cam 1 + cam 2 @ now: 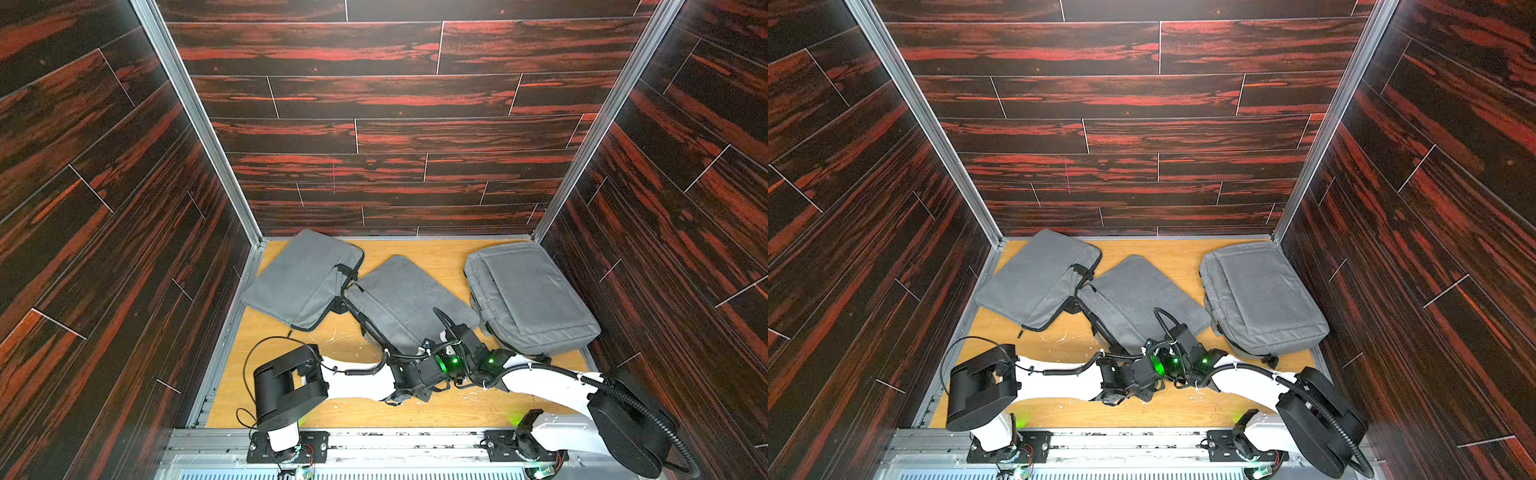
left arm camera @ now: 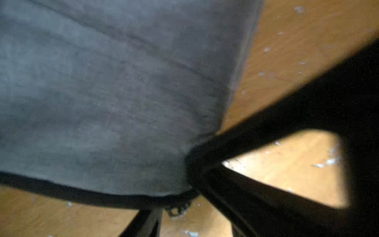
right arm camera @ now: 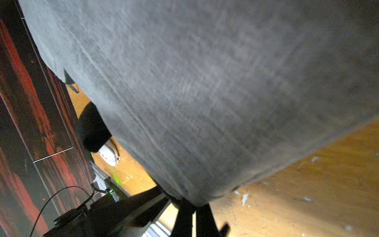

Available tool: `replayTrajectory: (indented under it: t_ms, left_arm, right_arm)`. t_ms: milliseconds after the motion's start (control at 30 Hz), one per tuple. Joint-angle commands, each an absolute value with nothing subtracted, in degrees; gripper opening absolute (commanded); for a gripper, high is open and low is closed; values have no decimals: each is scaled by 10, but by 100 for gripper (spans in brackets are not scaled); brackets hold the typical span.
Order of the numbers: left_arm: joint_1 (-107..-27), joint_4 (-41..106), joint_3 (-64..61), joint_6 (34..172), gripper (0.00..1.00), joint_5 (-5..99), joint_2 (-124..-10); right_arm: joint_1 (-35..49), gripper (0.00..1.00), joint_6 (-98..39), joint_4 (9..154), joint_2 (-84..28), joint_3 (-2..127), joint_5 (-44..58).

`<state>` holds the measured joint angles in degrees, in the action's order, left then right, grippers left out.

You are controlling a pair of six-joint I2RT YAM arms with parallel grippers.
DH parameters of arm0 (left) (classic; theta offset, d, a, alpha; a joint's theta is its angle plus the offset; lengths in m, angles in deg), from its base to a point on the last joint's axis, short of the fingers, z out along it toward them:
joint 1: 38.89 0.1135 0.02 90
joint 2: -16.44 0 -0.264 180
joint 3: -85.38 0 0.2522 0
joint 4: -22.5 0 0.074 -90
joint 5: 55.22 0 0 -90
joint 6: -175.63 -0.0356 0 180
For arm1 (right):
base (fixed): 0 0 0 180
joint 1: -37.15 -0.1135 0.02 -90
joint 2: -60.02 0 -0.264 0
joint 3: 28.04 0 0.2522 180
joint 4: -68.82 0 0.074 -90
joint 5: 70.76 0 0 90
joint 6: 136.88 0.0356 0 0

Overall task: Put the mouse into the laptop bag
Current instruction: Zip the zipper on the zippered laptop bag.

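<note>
Grey laptop bag (image 1: 411, 299) lies lower middle. Right fingers (image 3: 182, 217) pinch its corner; left fingers (image 2: 246, 197), cannot tell. No mouse is in sight.

laptop bag (image 1: 409, 297) (image 1: 1142, 295) look: grey woven cloth, flat, rectangular, rounded corners; a dark zip edge runs along one long side, and a small zip pull shows at the near corner in the left wrist view (image 2: 102, 92).
laptop bag place: on the wooden table (image 1: 436, 409), between a flat grey bag (image 1: 305, 278) and a thicker grey bag (image 1: 534, 297); its left corner meets the flat bag's black handles.
laptop bag pose: lying flat, slanted to the table's edges.
laptop bag zip: open or closed, cannot tell.
mouse (image 3: 109, 154) look: cannot tell.
mouse place: cannot tell, not seen in any view.
</note>
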<state>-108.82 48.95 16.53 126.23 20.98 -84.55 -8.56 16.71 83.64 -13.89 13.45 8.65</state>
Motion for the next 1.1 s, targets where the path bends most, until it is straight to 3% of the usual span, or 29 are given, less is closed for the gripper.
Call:
replayTrajectory:
  t_ms: [0,100,267,667,1067]
  left_arm:
    - [-1086,530,152,1267,39,186,-860]
    - [-1085,543,147,1271,20,172,-855]
    - [-1086,557,147,1277,0,162,-843]
    - [-1084,541,244,1325,0,164,-737]
    - [-1067,502,315,1341,0,202,-720]
  right_arm:
    - [-99,0,177,792,-117,147,53]
    - [-96,0,180,793,-113,145,49]
    - [-86,0,177,804,-104,137,49]
    - [-25,0,134,873,-71,122,67]
    - [-4,0,117,899,-81,113,88]
